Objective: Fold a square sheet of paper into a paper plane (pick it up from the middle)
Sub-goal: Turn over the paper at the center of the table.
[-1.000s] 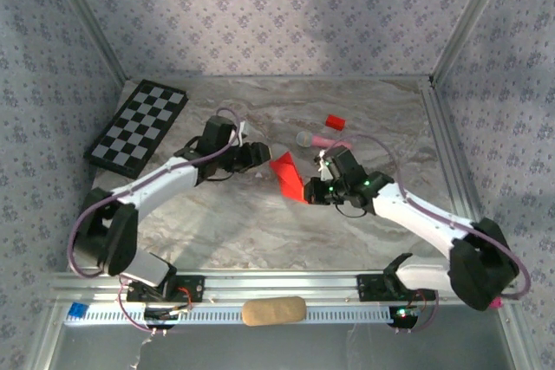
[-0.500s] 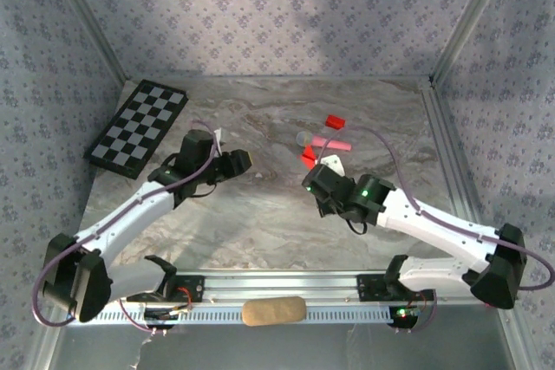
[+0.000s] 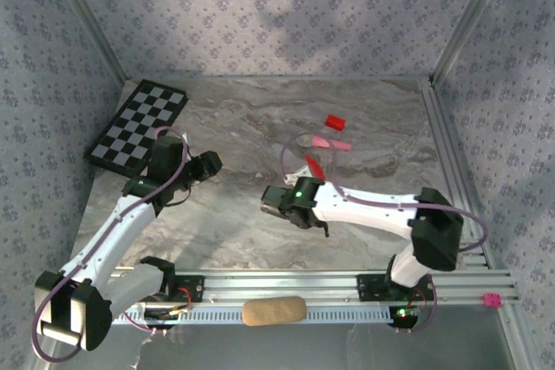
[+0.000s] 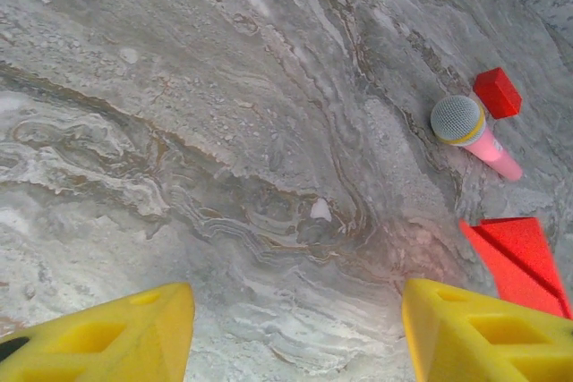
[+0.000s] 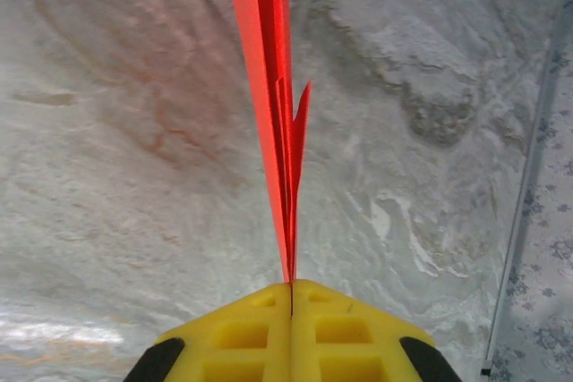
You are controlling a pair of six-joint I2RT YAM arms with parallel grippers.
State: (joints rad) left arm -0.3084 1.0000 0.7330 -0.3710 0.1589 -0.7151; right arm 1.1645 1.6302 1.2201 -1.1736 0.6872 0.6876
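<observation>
The square sheet of paper is folded into a slim bright red paper plane point(image 5: 269, 87). It stands on edge, pinched at one end between the yellow fingers of my right gripper point(image 5: 291, 288), which is shut on it. From above, a short red piece of the paper plane point(image 3: 310, 165) shows just beyond the right gripper point(image 3: 303, 181) near the table's middle. My left gripper point(image 3: 211, 164) is off to the left, apart from the paper. In the left wrist view the left gripper point(image 4: 291, 346) is open over bare marble, with the paper plane point(image 4: 524, 257) at the right edge.
A checkerboard point(image 3: 139, 126) lies at the back left. A small red block point(image 3: 335, 121) and a pink stick with a grey round head point(image 3: 331, 142) lie behind the plane. A tan pad point(image 3: 273, 310) rests on the front rail. Patterned walls enclose the table.
My right arm has swung left and nearer with the plane in its grip. The left gripper has pulled back to the left, away from the paper, and opened wider.
</observation>
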